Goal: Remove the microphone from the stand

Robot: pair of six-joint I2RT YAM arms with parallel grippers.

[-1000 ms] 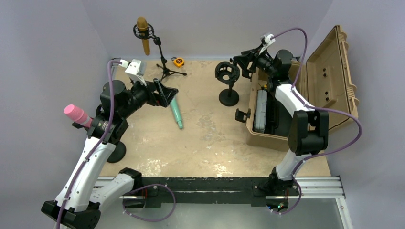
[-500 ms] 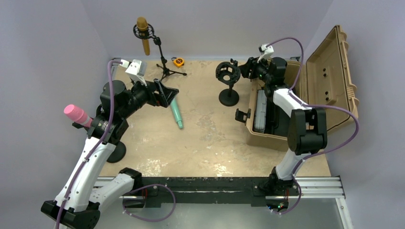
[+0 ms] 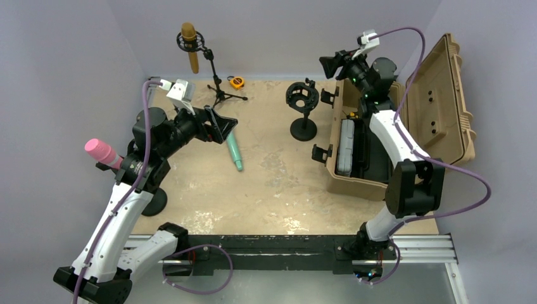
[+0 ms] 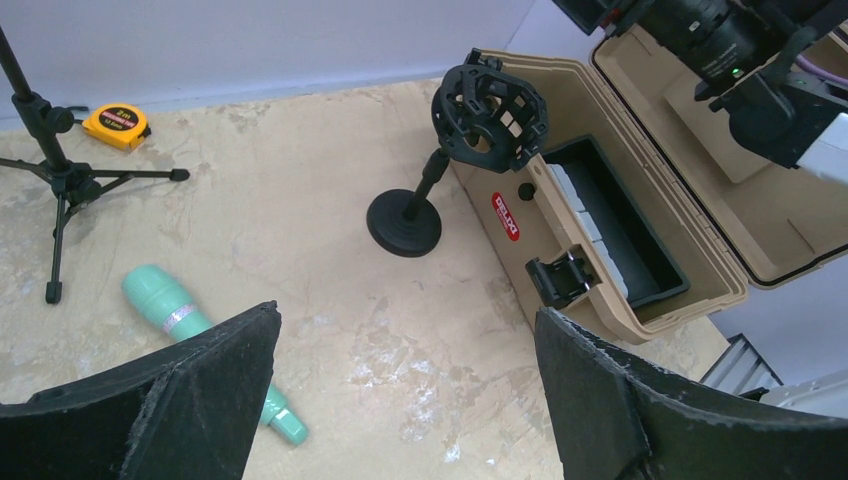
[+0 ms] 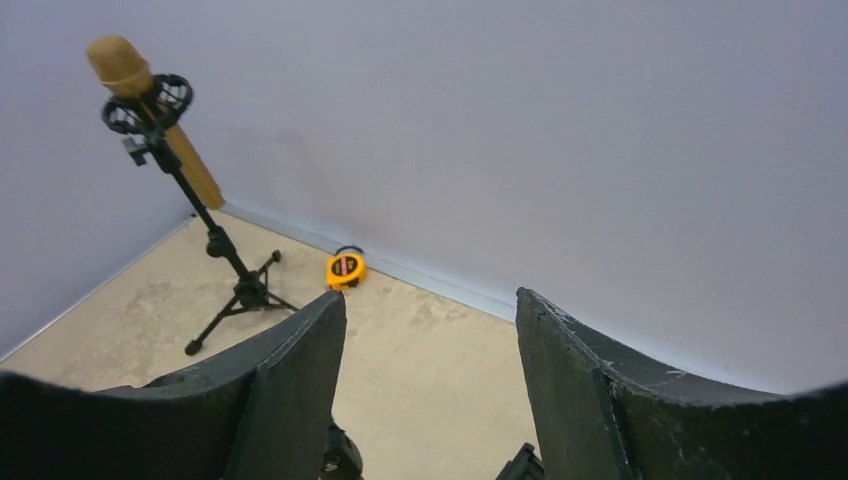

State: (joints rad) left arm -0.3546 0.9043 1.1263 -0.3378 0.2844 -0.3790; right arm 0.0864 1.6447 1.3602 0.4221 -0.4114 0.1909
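Lifted away from the empty ring-shaped shock mount (image 3: 302, 96), the right gripper (image 3: 330, 64) now hangs high by the back wall above the ribbed tan case (image 3: 437, 95), fingers apart. The left gripper (image 3: 223, 123) is unmoved, jaws spread wide over the slim teal microphone (image 3: 233, 147) lying on bare mottled tabletop. The gold microphone (image 3: 189, 47) sits tilted in its cradle on the thin black tripod stand (image 3: 218, 88) — back-left corner, close to both walls.

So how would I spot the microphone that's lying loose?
Find the big tan case on the right, then look left across the table. By the left hand lies the mint-green microphone, the only one lying flat; the gold microphone and pink microphone sit in stands.
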